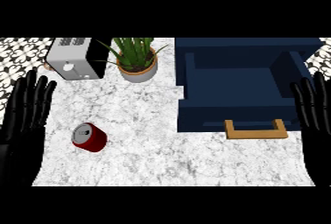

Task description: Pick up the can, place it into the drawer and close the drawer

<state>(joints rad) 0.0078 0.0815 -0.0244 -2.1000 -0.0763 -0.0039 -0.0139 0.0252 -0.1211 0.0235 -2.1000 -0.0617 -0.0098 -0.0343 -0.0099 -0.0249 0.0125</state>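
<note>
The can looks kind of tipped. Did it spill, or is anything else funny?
No spill shows round the red can on the counter. From this steep view I cannot tell whether it stands or leans. The drawer sits open, the plant and toaster upright. Nothing stands out.

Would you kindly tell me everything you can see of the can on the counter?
The can is a short cylinder with a dark red body and a grey, metal-looking top with a small tab. The top shows toward the view's upper left; whether it stands upright or leans is unclear. It rests on the white marbled counter, toward its left front. Only the counter touches it; the open left hand is nearby, apart.
</note>
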